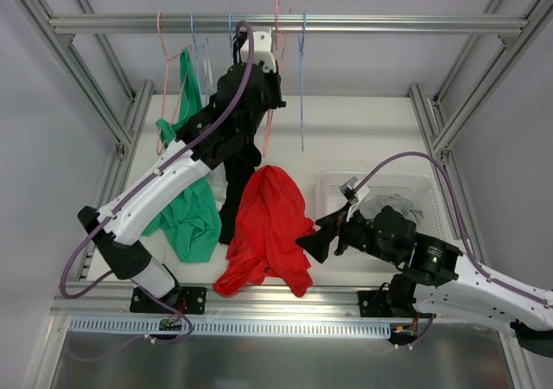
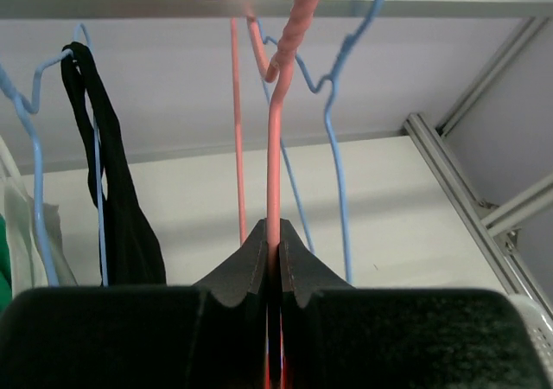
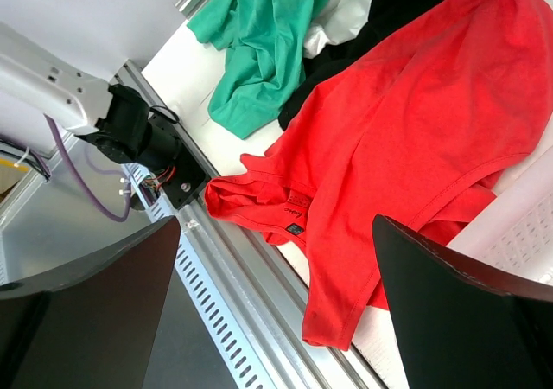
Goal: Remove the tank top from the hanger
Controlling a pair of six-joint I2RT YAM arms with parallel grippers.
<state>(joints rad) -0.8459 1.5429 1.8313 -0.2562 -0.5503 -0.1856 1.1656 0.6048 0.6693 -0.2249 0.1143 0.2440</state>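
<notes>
My left gripper [image 1: 263,78] [image 2: 275,242] is up by the rail, shut on the pink wire hanger [image 1: 277,26] [image 2: 274,147], whose stem runs up between the jaws to its twisted hook. The red tank top [image 1: 268,225] [image 3: 415,121] lies spread on the table below, with its hem over the front edge. I cannot tell whether its upper end still touches the hanger. My right gripper [image 1: 333,225] [image 3: 276,225] hovers wide open just right of and above the red top's lower edge, with nothing between its fingers.
A green garment [image 1: 190,216] [image 3: 268,43] and a black one [image 1: 235,190] lie left of the red top. Blue hangers [image 1: 301,78] hang on the rail [image 1: 389,24], one carrying a black top [image 2: 121,207]. A white basket [image 1: 423,186] with grey cloth [image 1: 393,206] stands at right.
</notes>
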